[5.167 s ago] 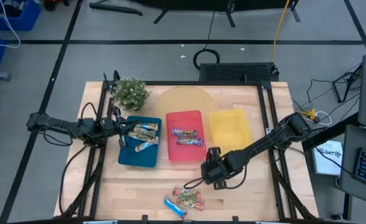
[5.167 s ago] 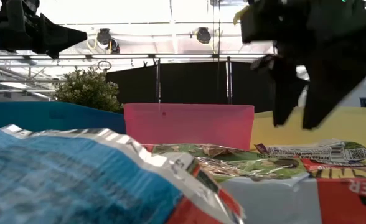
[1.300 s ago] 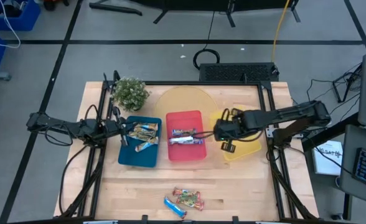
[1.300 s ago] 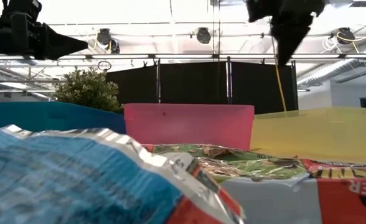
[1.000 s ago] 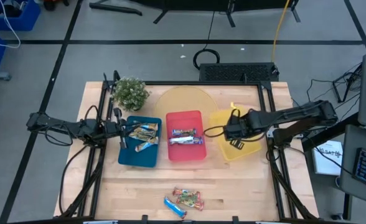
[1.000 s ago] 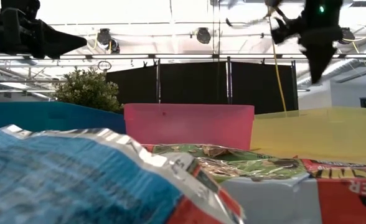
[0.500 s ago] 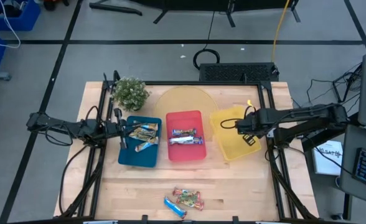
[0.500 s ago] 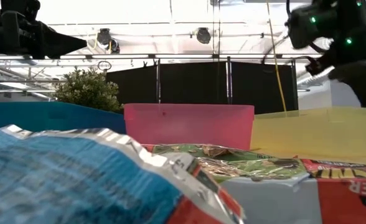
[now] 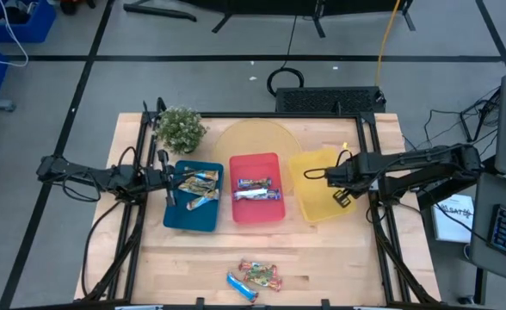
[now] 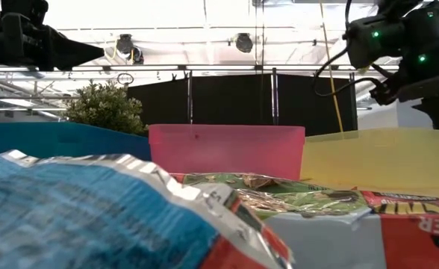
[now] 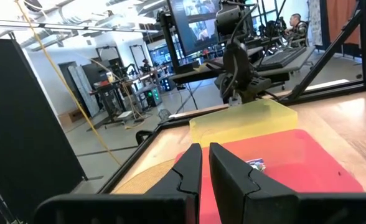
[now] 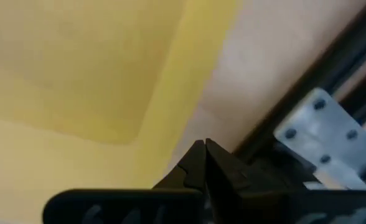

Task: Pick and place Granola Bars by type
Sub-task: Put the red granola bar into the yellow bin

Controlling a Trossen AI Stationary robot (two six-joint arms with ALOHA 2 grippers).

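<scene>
Right end effector (image 9: 339, 179), fingers together, hovers over yellow tray (image 9: 315, 200).

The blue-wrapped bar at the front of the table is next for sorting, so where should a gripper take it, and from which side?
The blue-wrapped bar lies flat and slanted beside the other loose bars. Probably best to come straight down and close across its narrow width near the middle, fingers turned square to its length. Its end away from the neighbours looks freest.
</scene>
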